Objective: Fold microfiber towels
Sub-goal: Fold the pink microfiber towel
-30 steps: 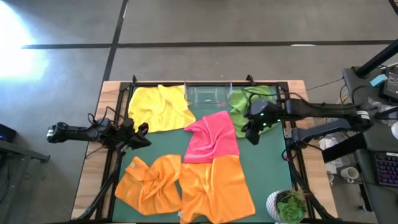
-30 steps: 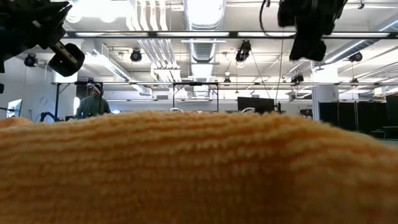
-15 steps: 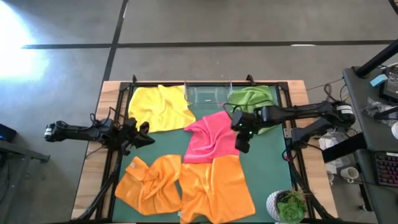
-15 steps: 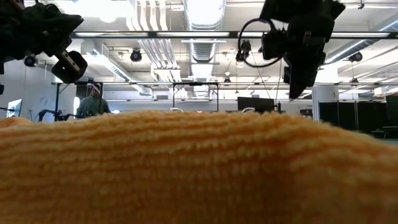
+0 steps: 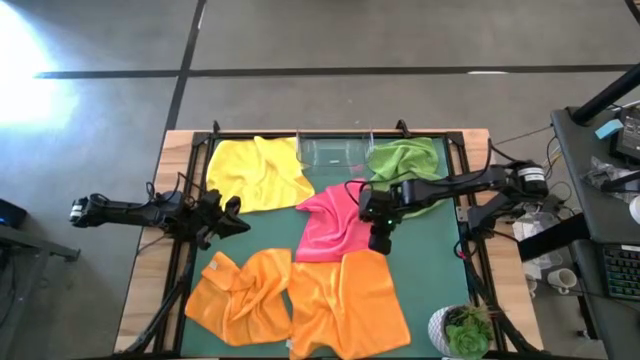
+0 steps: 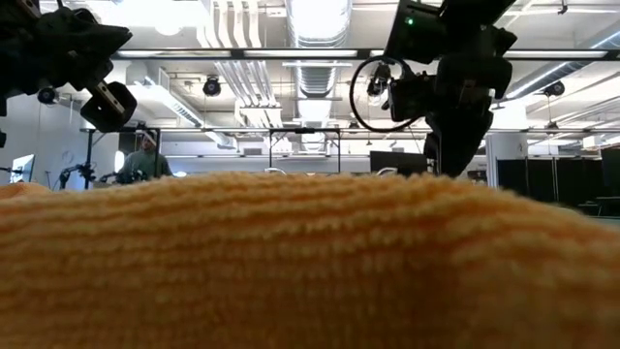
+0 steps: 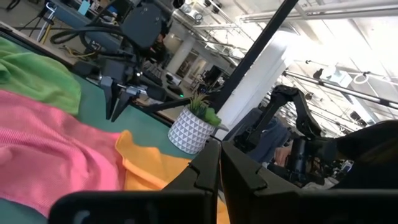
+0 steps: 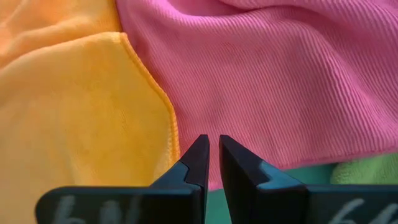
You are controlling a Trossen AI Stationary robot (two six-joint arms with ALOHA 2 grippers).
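Observation:
Five microfiber towels lie spread on the green mat: yellow (image 5: 255,172) far left, green (image 5: 405,160) far right, pink (image 5: 340,215) in the middle, and two orange ones (image 5: 240,295) (image 5: 350,300) along the near side. My right gripper (image 5: 378,243) hangs shut, slanting down over the pink towel's near right corner (image 8: 249,124), beside the right orange towel's edge (image 8: 158,99). Nothing is between its fingers. In the low view its tip (image 6: 450,160) drops behind the orange cloth that fills the foreground. My left gripper (image 5: 232,215) waits shut at the table's left side.
A clear plastic tray (image 5: 333,150) stands at the far edge between the yellow and green towels. A small potted plant (image 5: 462,330) sits at the near right corner. Bare green mat (image 5: 425,250) shows to the right of the pink towel.
My right gripper has gone down and toward the table's left and near side, from the green towel's edge to above the pink towel's near right corner, tipping further downward. The towels have stayed as they lay.

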